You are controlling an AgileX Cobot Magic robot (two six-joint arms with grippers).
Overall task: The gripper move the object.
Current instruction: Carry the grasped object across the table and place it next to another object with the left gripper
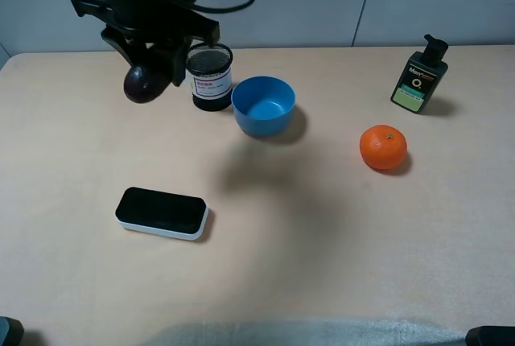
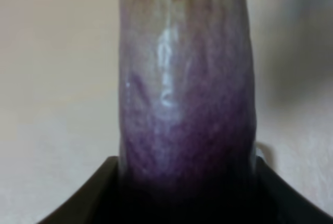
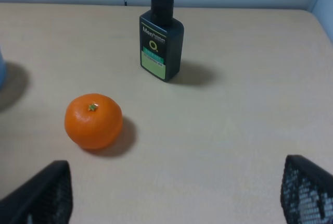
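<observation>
At the far left, the eggplant (image 1: 145, 84) is held clamped in the fingers (image 1: 173, 60) of the left gripper (image 1: 154, 63), apparently lifted clear of the tabletop (image 1: 322, 265) so that it can be carried without dragging; in the left wrist view the glossy purple body (image 2: 187, 104) is seen running straight out from between the dark jaws, which suggests a grasp near one end; only the rounded tip is shown from above, the rest being hidden by the arm, and its height cannot be judged; nearer, a black-and-white eraser (image 1: 161, 212) lies flat and well apart; a dark jar (image 1: 211, 76) stands just beside the gripper, its left edge partly covered, and a blue bowl (image 1: 263, 105) sits against it on the right; farther right an orange (image 1: 383, 146) and a pump bottle (image 1: 418, 76) are left untouched; the right gripper (image 3: 177, 198) is kept back, its fingers (image 3: 41, 195) spread wide on nothing and cut off at the picture's edge.
</observation>
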